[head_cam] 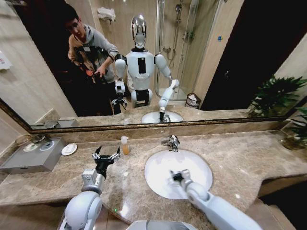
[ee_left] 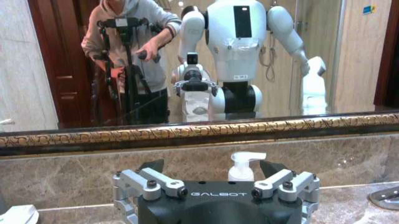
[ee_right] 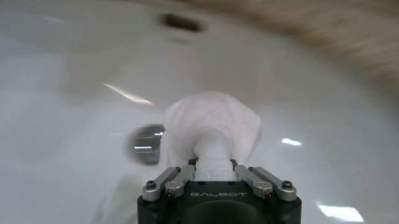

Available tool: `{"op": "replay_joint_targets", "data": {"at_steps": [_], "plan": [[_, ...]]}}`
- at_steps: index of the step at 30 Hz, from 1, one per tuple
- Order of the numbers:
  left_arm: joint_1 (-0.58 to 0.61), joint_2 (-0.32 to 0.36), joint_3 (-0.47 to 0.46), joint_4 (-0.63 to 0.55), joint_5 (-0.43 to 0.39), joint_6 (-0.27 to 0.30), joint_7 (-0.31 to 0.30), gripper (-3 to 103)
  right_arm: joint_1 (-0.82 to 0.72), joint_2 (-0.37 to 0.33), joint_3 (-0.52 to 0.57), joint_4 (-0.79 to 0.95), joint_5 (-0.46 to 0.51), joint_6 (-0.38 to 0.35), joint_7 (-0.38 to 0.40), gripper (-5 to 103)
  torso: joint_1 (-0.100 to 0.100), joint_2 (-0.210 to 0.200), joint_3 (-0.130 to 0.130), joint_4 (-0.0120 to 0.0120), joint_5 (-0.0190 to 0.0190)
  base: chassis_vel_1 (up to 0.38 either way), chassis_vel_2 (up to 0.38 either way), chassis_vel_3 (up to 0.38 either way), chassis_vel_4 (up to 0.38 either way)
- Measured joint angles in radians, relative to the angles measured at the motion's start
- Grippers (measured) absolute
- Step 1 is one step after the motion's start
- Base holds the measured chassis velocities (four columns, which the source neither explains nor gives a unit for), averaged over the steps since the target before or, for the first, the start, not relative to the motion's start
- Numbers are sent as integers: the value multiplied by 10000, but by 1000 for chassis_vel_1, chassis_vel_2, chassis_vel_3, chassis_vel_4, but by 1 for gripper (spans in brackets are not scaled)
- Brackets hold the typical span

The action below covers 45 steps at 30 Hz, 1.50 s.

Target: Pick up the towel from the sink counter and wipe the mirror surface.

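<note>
Right end effector (ee_right: 212,164) pinches the towel (ee_right: 212,126) above the basin (head_cam: 158,167) — pickup done. Left end effector (head_cam: 106,155) hangs spread over the surface (head_cam: 240,153), idle. Mirror (head_cam: 230,57) already wiped — 2 of 2 steps complete.

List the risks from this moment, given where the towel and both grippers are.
1. The right gripper pinches only a bunch of the towel over the basin; it might slip out and drop near the drain.
2. Moving away from the mirror, the arm may clip the tap.
3. The open left gripper sits close to the soap bottle and could topple it.
</note>
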Motion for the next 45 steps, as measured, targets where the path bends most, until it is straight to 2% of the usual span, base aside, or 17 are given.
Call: {"op": "replay_joint_targets", "data": {"at_steps": [3, 8, 10, 13, 17, 18, 20, 23, 24, 26, 28, 29, 32, 35, 37, 39, 45], "plan": [[0, 0, 0, 0, 0, 0, 0, 100, -134, -413, 683, -35, -406, 136, -215, 19, 0, 0, 0, 2, 1, 0, 0, 0, 0], [-1, 0, 0, -1, 0, 0, 0, 100, -598, -876, 1553, 717, -329, 310, -369, 19, 1, 0, 2, -3, -8, 0, 0, 0, 0], [-1, 0, 1, 0, 0, 0, 1, 100, -990, -840, 2041, 1196, -335, 618, -396, 19, 1, -1, 2, -6, 2, 0, 0, 0, 0], [0, 0, 0, 0, 0, 0, 0, 100, -1236, -774, 2380, 1544, -257, 695, -390, 19, 0, -1, 3, -3, 1, 0, 0, 0, 0], [0, 0, 0, 0, -1, 0, 1, 100, -2342, -691, 3701, 3035, 250, 756, -555, 19, 0, 0, 0, -1, -11, 0, 0, 0, 0], [0, 0, 0, 0, 0, 0, 0, 100, -2680, -723, 4065, 3275, -164, 901, -929, 19, 0, 1, -1, 1, -12, 0, 0, 0, 0], [0, 0, -1, -1, 0, 0, 0, 100, -2858, -737, 4252, 3365, -444, 1012, -1068, 19, 0, 0, 0, -1, -2, 0, 0, 0, 0], [0, 0, 1, -1, 0, 0, 1, 100, -3611, -927, 5430, 3858, -667, 1082, -1217, 19, 1, 0, 0, 1, -2, 0, 0, 0, 0], [0, 0, 1, -1, 0, 0, 1, 100, -3611, -927, 5430, 3858, -667, 1082, -1217, 19, 1, 0, 0, 1, -2, 0, 0, 0, 0], [0, 0, -1, 0, 0, 0, -1, 100, -4508, -1227, 6892, 4059, -434, 1131, -1512, 19, 0, 1, 0, 0, -8, 0, 0, 0, 0], [-1, 0, 0, 0, 0, 0, 0, 100, -5172, -1421, 7779, 3833, -408, 1348, -1877, 19, 0, 0, 0, 0, -4, 0, 0, 0, 0], [-1, 0, 0, 0, 0, 0, 0, 100, -5172, -1421, 7779, 3833, -408, 1348, -1877, 19, 0, 0, 0, 0, -4, 0, 0, 0, 0], [0, 0, -1, -1, 0, 0, 0, 100, -6196, -1621, 8827, 3293, -282, 1586, -2428, 19, 0, 0, 1, -3, 2, 0, 0, 0, 0], [-1, 0, 0, 0, 0, 0, 0, 100, -6710, -1636, 9249, 3044, -326, 1702, -2763, 19, 0, 1, 0, -4, -3, 0, 0, 0, 0], [0, 1, 0, 0, 0, 0, 0, 100, -6775, -1631, 9303, 2931, -402, 1743, -2876, 19, 0, 1, 0, -2, -2, 0, 0, 0, 0], [0, 0, 0, 0, 0, 0, 0, 100, -6846, -1560, 9338, 2503, -534, 2128, -3263, 19, 0, 0, 1, 2, -2, 0, 0, 0, 0], [0, 0, 0, 0, 0, 0, 0, 100, -6830, -1469, 9335, 1857, -388, 2451, -3628, 19, 0, 1, 1, -3, -3, 0, 0, 0, 0]]}}
